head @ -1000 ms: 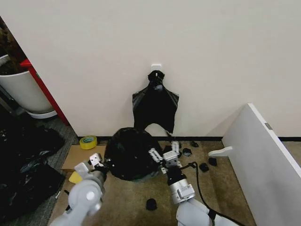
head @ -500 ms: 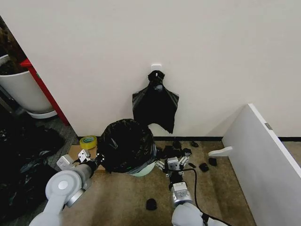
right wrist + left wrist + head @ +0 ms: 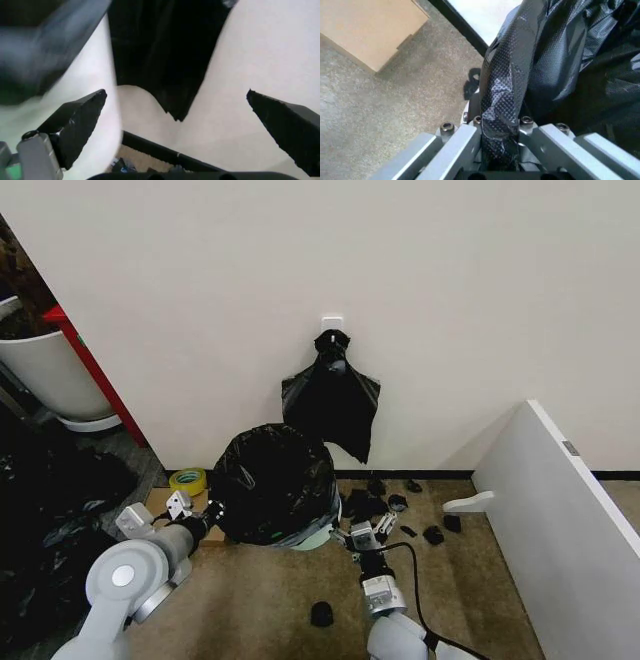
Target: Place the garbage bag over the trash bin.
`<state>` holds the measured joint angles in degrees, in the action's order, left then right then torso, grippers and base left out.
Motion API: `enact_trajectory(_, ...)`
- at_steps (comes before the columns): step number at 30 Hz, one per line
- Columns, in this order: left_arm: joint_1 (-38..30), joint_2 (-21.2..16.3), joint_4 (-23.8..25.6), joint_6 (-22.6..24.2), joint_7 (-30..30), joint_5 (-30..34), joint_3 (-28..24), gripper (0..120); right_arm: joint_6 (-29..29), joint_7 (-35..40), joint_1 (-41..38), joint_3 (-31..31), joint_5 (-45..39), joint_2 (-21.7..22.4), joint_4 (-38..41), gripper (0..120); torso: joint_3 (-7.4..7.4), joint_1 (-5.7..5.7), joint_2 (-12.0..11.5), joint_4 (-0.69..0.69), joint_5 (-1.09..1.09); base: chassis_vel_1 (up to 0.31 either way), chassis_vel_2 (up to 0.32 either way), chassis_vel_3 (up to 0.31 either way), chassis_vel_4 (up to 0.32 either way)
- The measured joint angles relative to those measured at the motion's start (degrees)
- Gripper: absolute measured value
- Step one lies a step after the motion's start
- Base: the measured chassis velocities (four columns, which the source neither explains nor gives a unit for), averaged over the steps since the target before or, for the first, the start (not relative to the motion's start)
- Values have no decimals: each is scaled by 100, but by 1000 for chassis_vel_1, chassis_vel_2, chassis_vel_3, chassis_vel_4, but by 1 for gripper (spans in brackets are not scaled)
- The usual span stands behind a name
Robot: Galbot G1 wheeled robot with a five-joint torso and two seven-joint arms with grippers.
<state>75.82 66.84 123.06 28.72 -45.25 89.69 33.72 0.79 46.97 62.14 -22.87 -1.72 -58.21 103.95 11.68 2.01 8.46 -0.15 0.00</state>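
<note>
The trash bin (image 3: 312,538) stands upright by the wall, and a strip of its pale base shows. The glossy black garbage bag (image 3: 274,483) covers its top and sides. My left gripper (image 3: 207,516) is at the bin's left side, low down. In the left wrist view, this left gripper (image 3: 500,122) is shut on a bunched fold of the garbage bag (image 3: 506,93). My right gripper (image 3: 367,526) sits at the bin's lower right. In the right wrist view, this right gripper (image 3: 180,120) is open, holds nothing, and has the white bin wall (image 3: 102,86) beside it.
A flat black bag (image 3: 330,405) hangs from a wall hook behind the bin. A yellow tape roll (image 3: 187,479) and cardboard (image 3: 150,508) lie to the left, with black sheeting (image 3: 50,520) and a white planter (image 3: 50,375) beyond. A white board (image 3: 560,520) leans at right. Small black items (image 3: 432,533) litter the floor.
The bag-covered bin has shifted toward the wall and now shows its pale base. The left gripper has risen and the right one has dropped lower beside it. The right gripper has opened wider.
</note>
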Motion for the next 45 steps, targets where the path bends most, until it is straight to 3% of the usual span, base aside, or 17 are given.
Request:
enact_trajectory(6, -121, -31, -211, -27, 11, -29, 7, 0, -630, 539, 65, -24, -1691, 159, 890, 100, 0, 0, 0, 0, 0, 0, 0, 0, 0)
enact_trajectory(8, -153, -24, -243, -32, 14, -29, 0, 0, -460, 551, 132, -54, -2269, 193, 1193, 100, 0, 0, 0, 1, 0, 0, 0, 0, 0)
enact_trajectory(13, -189, -15, -254, -33, 21, -30, -38, 0, 50, 172, 301, -188, -2505, 234, 1445, 100, 0, 0, 0, 0, 0, 0, 0, 0, 0)
enact_trajectory(18, -181, -4, -228, -34, 23, -30, -44, 0, 584, -381, 351, -312, -2272, 112, 1247, 100, 0, 0, 0, 0, 1, 0, 0, 0, 0)
enact_trajectory(23, -112, -13, -125, -34, 23, -24, -31, 0, 603, -448, 222, -311, -1930, -22, 865, 100, 0, 0, 0, 1, 0, 0, 0, 0, 0)
enact_trajectory(29, -18, -44, 125, -33, 8, 43, 8, 0, 459, -448, 50, -227, -887, -167, -12, 100, 0, 0, 0, 1, 0, 0, 0, 0, 0)
enact_trajectory(33, 4, -121, 156, -26, 5, 79, 46, 0, 775, -575, 37, -91, -56, -72, -373, 100, 0, 0, 0, 0, 0, 0, 0, 0, 0)
enact_trajectory(40, 18, -189, 157, -23, 8, 37, 12, 0, 1282, -600, 42, 62, -14, 65, -250, 100, 0, 0, 0, 1, 0, 0, 0, 0, 0)
enact_trajectory(41, 19, -227, 149, -37, 48, -102, -70, 0, 1648, -620, 59, 125, -56, 123, -199, 100, 0, 0, 0, 0, -1, 0, 0, 0, 0)
enact_trajectory(45, 63, -322, 142, -98, 150, -378, -238, 0, 2091, -476, 102, 227, -263, 156, -82, 100, 0, 0, 0, 0, 0, 0, 0, 0, 0)
